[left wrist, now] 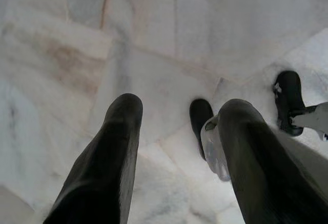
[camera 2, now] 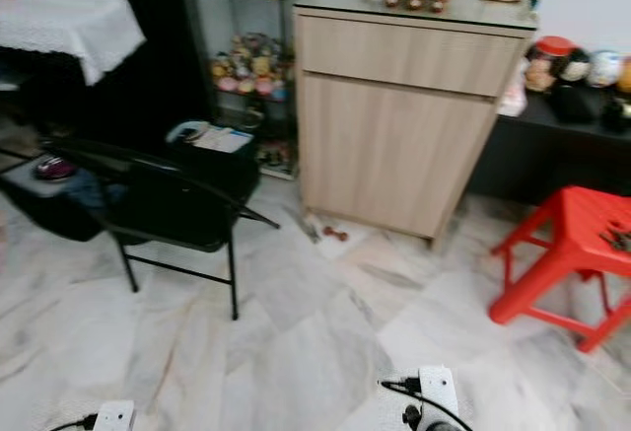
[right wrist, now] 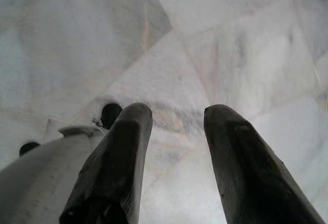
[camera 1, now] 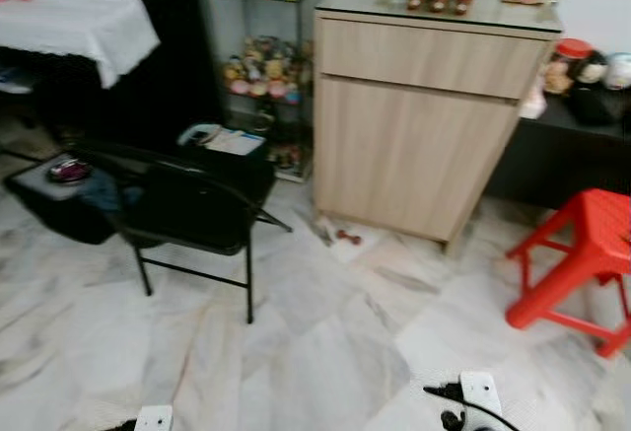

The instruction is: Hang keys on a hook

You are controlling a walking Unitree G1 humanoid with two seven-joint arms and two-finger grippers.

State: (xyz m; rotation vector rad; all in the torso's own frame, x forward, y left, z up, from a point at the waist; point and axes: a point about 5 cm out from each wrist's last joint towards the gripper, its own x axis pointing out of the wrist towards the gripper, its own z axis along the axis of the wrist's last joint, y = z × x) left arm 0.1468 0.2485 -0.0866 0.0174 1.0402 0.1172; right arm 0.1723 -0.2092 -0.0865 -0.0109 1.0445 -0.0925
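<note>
A pale marble floor [camera 1: 335, 342] spreads before the robot. A wooden cabinet [camera 1: 419, 130] stands far centre, small pots on its top. A black folding chair [camera 1: 187, 209] stands to the left and a red stool [camera 1: 587, 253] to the right, with something dark, too blurred to name, on its seat. Far left is a table [camera 1: 74, 22] under a white cloth. The left claw [left wrist: 177, 131] and right claw [right wrist: 177, 131] both hang spread apart, empty, over the floor. No writing is readable. The keys and hook cannot be made out.
</note>
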